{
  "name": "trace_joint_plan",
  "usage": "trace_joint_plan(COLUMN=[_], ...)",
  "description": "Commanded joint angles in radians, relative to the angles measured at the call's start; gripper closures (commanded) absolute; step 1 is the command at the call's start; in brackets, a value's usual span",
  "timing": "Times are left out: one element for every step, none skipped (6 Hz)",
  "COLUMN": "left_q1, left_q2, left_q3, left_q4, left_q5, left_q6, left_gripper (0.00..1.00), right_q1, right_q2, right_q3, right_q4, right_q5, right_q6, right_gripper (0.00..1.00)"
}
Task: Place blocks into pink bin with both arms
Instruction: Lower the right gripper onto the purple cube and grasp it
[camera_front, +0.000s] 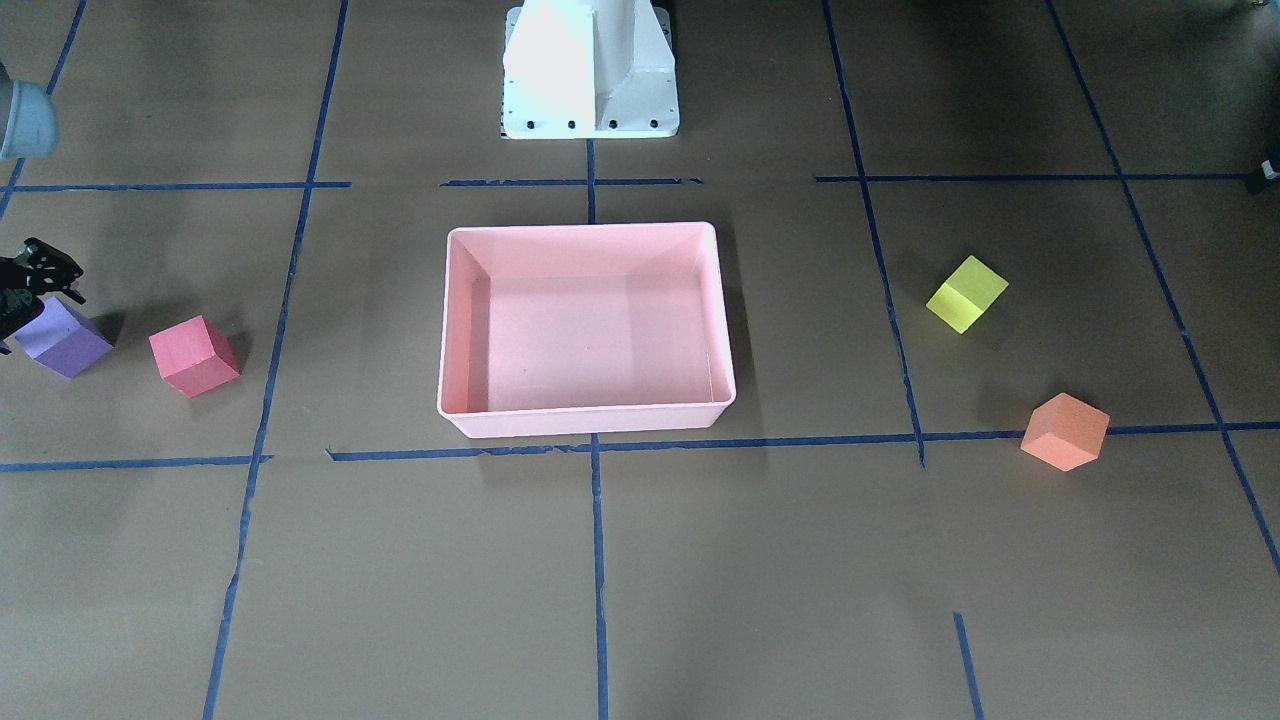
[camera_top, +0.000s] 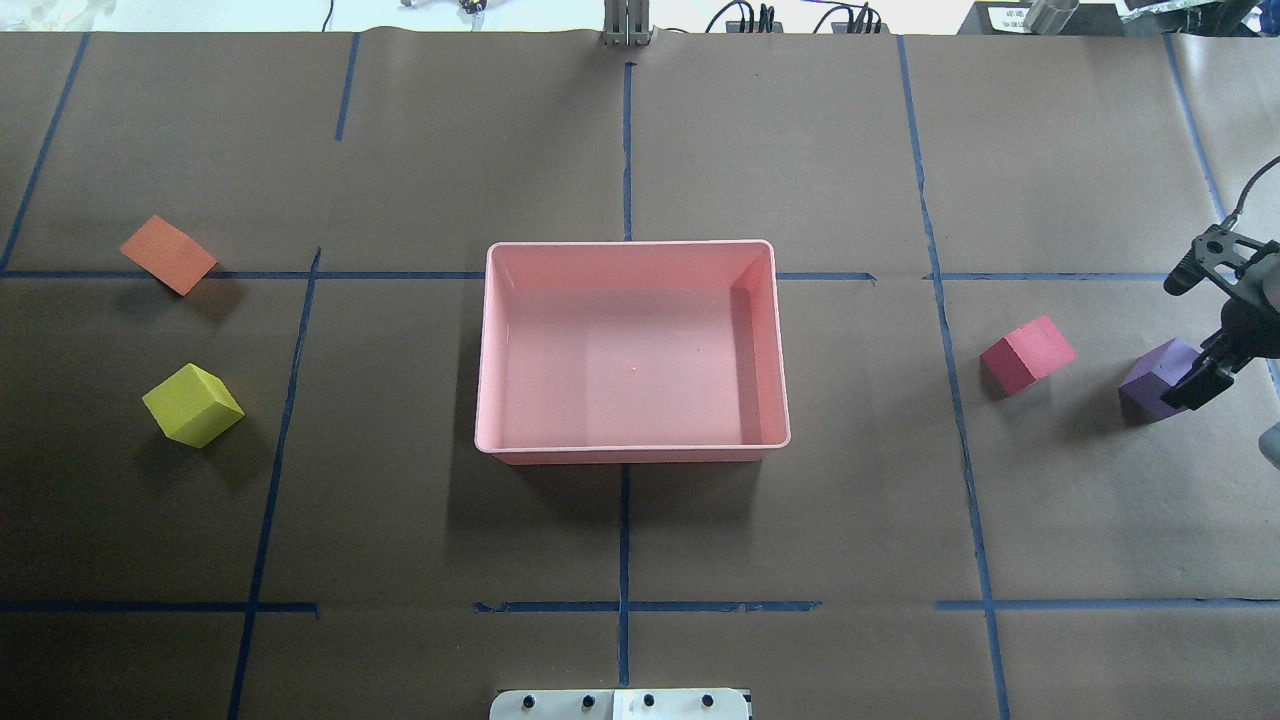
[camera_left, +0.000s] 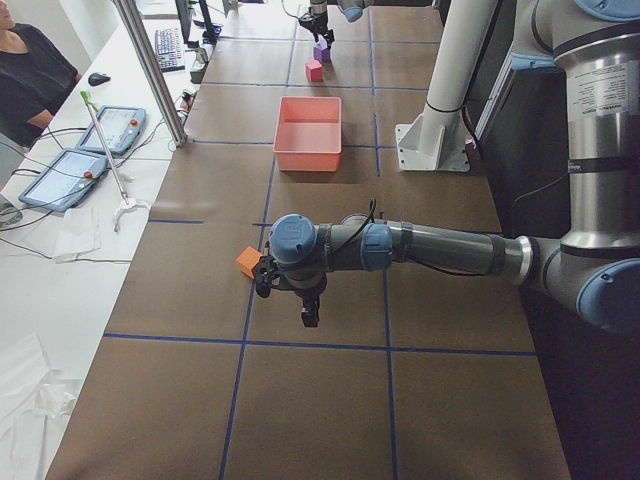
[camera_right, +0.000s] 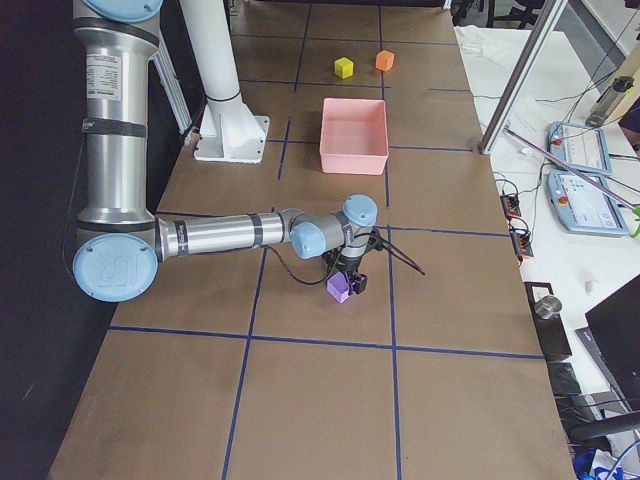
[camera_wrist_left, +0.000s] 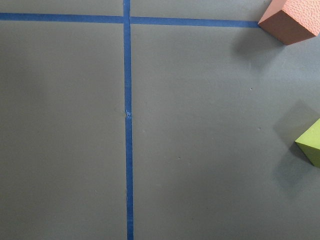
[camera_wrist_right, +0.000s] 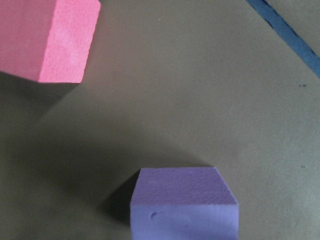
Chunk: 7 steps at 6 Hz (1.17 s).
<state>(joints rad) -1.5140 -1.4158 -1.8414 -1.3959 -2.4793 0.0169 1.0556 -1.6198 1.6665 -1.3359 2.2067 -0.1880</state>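
Overhead exterior: right hand (camera_top: 1192, 388) by the small purple foam cube (camera_top: 1150, 378) at the bench's right edge; it is apart. It should square onto opposite faces.

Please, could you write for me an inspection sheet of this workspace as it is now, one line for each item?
surface: brown table, blue tape grid.
job's things: bin at centre, no block inside; red block and purple block on the robot's right, yellow block and orange block on its left, all on the table.
clutter: nothing seen.
grippers: right claw at the purple block; left claw above the table, apart from the orange block; both open.
cables: black cable above the right claw.
surroundings: white pedestal, operator, tablets.
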Motion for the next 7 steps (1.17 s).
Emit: trace_joint_plan(left_q1=[0.000,0.000,0.000,0.000,0.001,0.001,0.015], left_q2=[0.001,0.001,0.001,0.001,0.000,0.000,-0.003], left_q3=[-0.004,-0.004,-0.004,-0.002,-0.001,-0.001,0.001], left_q4=[0.000,0.000,0.000,0.000,0.000,0.000,-0.038], left_q5=[-0.001,-0.001,0.000,0.000,0.000,0.000,-0.001], left_q6=[0.000,0.000,0.000,0.000,-0.002,-0.002,-0.002], left_gripper=[0.00,0.00,0.00,0.00,0.00,0.00,0.00], right_q1=[-0.031,-0.051,-0.052,-0.045,-0.043,-0.049,-0.061], right_q2=[0.021,0.031,0.032,0.028,0.021,0.072,0.153], right_q3=[-0.034,-0.043,-0.042,0.046,0.161,0.288,0.335], right_q4=[0.000,0.001,0.001,-0.017,-0.078,-0.230,-0.290], right_q5=[-0.019,-0.022,-0.028,-0.013,-0.010,0.004,0.077], right_q6=[0.002,-0.001,-0.005,-0.004,0.008,0.045,0.206], right_gripper=[0.10,0.40,0.82,0.97,0.99,0.99,0.99])
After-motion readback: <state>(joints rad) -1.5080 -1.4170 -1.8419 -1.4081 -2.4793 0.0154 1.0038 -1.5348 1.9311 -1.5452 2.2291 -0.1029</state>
